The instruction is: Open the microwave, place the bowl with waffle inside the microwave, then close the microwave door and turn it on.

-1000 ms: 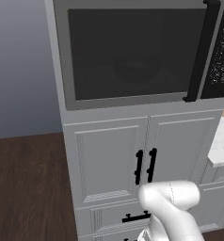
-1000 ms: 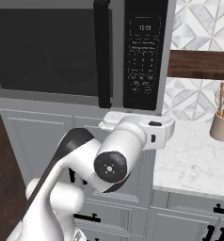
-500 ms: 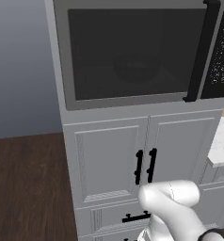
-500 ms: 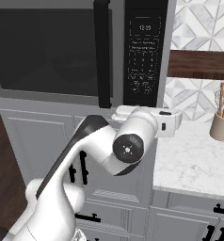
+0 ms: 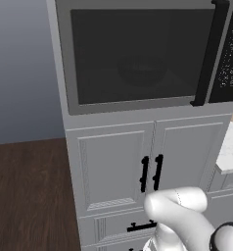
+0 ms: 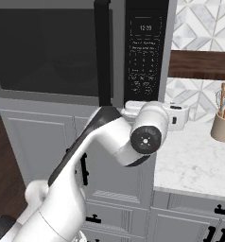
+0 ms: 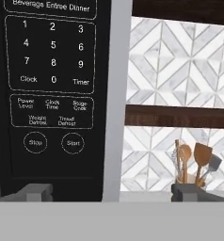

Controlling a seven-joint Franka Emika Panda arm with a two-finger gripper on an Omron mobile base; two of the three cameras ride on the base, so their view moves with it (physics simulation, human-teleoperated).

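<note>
Hand view: wide-spread gripper (image 7: 111,192) facing microwave (image 7: 52,94).

Closed microwave door (image 5: 138,54) above grey cabinet doors (image 5: 148,166), bowl (image 5: 140,68) dimly behind glass.

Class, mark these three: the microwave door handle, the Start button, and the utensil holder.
microwave door handle (image 6: 103,52), right base view, middle of the black bar.
Start button (image 7: 73,143), hand view, centre of the ring.
utensil holder (image 6: 222,127), right base view, its beige wall.

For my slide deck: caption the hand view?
Open gripper facing the microwave button panel, utensil crock at right.
</note>
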